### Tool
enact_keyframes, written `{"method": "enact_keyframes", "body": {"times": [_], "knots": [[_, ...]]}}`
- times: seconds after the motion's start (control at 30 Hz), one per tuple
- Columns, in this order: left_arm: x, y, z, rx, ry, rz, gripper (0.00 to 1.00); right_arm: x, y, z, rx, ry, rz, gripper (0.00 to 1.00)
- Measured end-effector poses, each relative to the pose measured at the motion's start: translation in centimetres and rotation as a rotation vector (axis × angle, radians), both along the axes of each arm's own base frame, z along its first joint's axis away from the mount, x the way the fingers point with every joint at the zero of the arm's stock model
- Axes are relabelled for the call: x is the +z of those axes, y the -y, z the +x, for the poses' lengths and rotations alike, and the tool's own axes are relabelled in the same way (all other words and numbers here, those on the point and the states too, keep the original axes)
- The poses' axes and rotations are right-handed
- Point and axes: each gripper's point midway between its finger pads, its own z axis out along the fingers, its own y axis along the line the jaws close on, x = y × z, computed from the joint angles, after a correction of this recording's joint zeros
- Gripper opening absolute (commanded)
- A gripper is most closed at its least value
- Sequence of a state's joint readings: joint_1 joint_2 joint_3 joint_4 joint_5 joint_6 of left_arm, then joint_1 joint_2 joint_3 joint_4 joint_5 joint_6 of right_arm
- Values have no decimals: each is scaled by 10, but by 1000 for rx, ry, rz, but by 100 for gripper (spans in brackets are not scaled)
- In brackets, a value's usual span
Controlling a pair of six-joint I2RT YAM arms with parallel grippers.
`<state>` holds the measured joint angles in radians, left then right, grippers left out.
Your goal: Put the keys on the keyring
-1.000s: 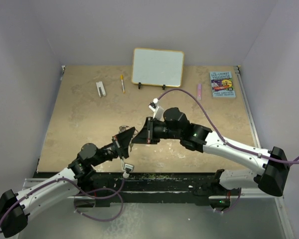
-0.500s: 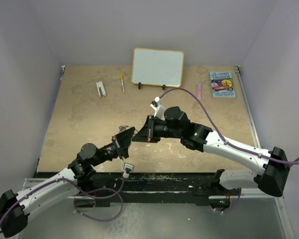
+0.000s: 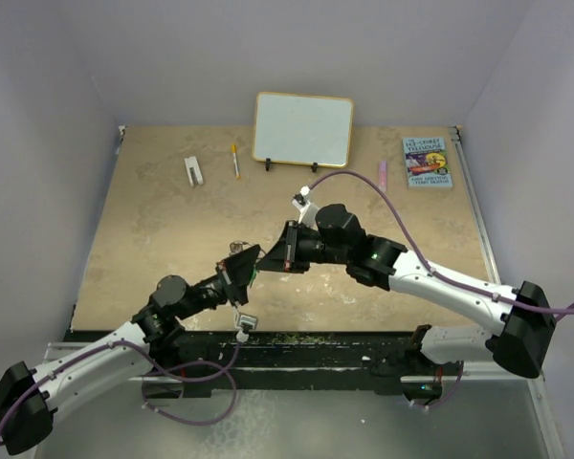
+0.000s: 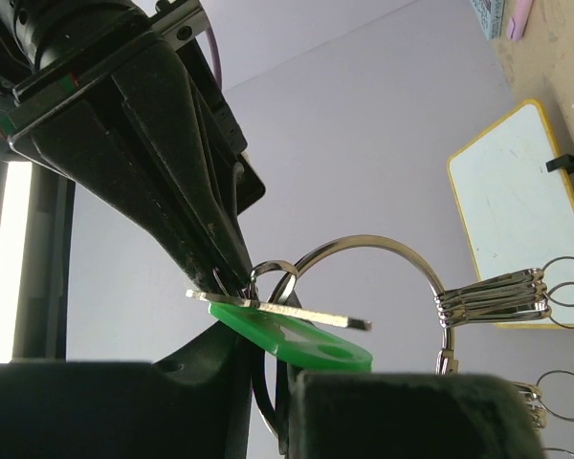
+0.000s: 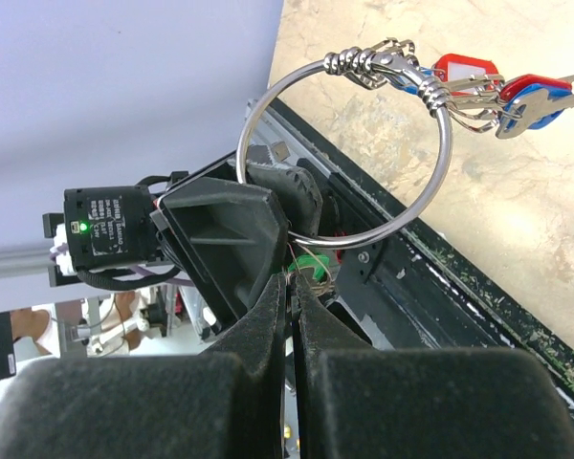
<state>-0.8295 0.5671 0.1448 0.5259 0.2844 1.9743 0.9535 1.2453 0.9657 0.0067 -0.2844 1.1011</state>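
Two tools meet. The left tool (image 4: 266, 379) is clamped on the one thin silver wire keyring (image 4: 364, 240), held above the beige worktop (image 5: 478, 244). At its tips lies one silver metal key with a green plastic tag (image 4: 306, 342), pinched by the right tool (image 5: 292, 285), whose fingers are pressed together. Farther round the ring hang red- and blue-tagged keys (image 5: 478, 81), too bunched to count.

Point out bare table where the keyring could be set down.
Bare tabletop left, between the white block and left arm; and right, between the book and right arm. Crowded centre: left pincer and right pincer meet at the keyring.
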Motion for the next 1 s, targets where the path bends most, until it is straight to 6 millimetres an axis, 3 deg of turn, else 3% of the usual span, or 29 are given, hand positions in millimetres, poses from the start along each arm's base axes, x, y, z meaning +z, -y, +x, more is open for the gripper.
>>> {"method": "enact_keyframes", "body": {"times": [1.0], "knots": [[-9,2,3,7,-5,4,4,-18,0,1,-15,-65,8,0]]}}
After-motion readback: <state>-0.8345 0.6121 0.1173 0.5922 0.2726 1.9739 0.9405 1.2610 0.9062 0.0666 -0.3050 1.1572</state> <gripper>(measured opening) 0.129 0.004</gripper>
